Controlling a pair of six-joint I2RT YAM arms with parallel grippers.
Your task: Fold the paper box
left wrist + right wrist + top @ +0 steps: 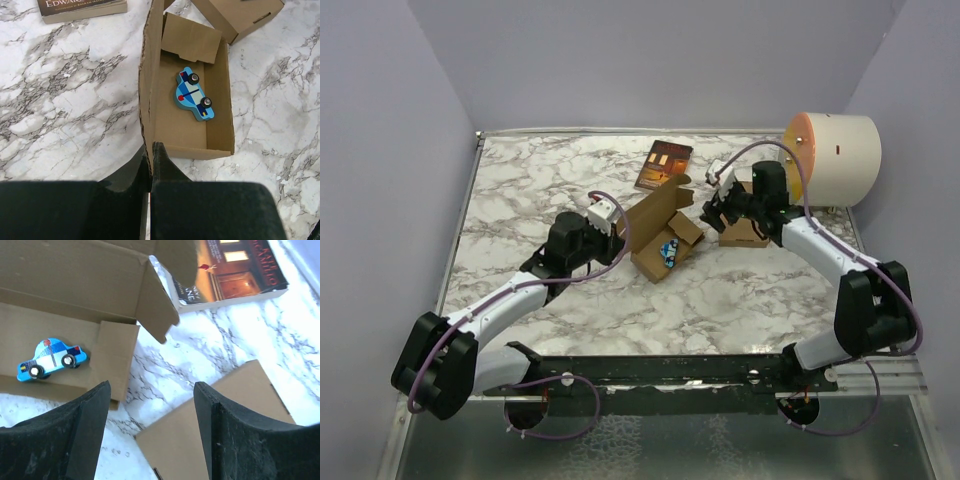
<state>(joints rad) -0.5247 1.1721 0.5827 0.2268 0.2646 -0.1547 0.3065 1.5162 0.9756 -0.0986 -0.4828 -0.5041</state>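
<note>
So the box (658,212) is sat around the middle of the tabletop (540,185), open, with a toy car (194,95) lying in the tray. Its long axis is laid on a diagonal, from the near-left up toward the far-right corner. The tall lid panel is stood up along the long side that faces the left edge, and it's pinched at its near end by the left gripper (151,155), which is clamped tight on the cardboard.

The right gripper (152,415) is spread apart with nothing in it, hung over a second carton (170,440). From there the box is off to its left, just beside it. The end flap (192,37) at that far-right end is leaning in over the tray, and it's the part closest to the free gripper, so that end is probably best handled by the right arm while the lid is kept pinned by the left.

Room is tight on that side. The carton is parked right by the box's far-right end, a book (663,165) is lying just behind the lid toward the far edge, and a big drum (840,155) is filling the far-right corner. Bare marble is only seen toward the near edge and the left edge, so any swing of the lid is better aimed that way.
</note>
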